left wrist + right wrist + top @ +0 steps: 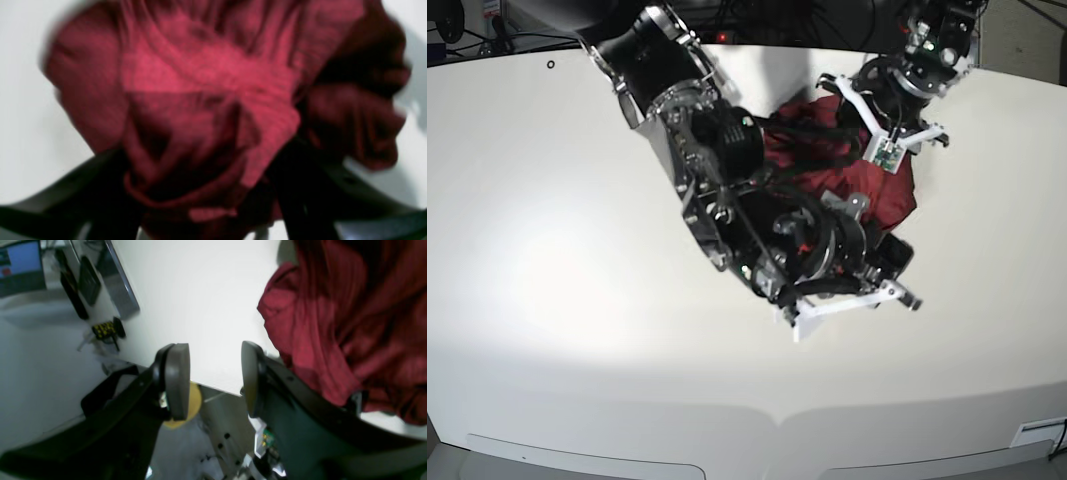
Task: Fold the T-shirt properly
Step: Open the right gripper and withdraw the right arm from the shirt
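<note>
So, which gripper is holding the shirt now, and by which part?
The right gripper is open and holds nothing. The left gripper has T-shirt fabric bunched between its jaws; which part of the shirt cannot be told.

One T-shirt (882,190), two arms, one table (547,230)

Plain dark red T-shirt (350,330), white table (547,250), black arms with white brackets

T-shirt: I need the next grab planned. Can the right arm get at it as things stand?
Probably yes. The right gripper stands open and empty with the T-shirt bunched just beside one finger; only bare table lies between its fingers.
</note>
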Action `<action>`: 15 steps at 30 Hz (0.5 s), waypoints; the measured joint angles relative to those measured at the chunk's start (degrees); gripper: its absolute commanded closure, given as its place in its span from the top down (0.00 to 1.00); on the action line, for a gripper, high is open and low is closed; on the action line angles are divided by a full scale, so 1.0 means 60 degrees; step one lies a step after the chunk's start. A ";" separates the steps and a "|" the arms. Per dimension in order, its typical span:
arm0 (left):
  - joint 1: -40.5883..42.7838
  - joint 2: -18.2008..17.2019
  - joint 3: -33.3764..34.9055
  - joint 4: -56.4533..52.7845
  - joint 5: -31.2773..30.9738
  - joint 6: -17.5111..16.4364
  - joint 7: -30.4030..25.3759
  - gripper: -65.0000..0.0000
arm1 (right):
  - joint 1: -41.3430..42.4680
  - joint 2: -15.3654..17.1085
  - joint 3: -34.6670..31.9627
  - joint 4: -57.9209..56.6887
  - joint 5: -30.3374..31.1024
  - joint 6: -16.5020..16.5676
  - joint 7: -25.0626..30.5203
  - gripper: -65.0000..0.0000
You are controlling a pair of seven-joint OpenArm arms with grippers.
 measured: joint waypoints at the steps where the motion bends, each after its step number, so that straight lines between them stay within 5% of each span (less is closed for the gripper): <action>1: 0.0011 -0.0055 -0.0007 0.0000 0.0000 0.0000 -0.0098 0.40 | 0.0087 -0.0011 0.0113 0.0000 -0.0262 0.0000 -0.0102 0.38; 7: 0.0259 -0.0117 -0.0641 0.0011 -0.0018 0.0426 -0.0208 0.40 | 0.0492 0.0066 0.1297 0.0004 -0.1122 0.0004 -0.0153 0.38; 15: 0.0226 -0.0124 -0.1851 0.0011 -0.0539 0.0648 0.0452 0.40 | 0.0506 0.2171 0.2776 0.0004 -0.1126 0.0004 -0.0211 0.38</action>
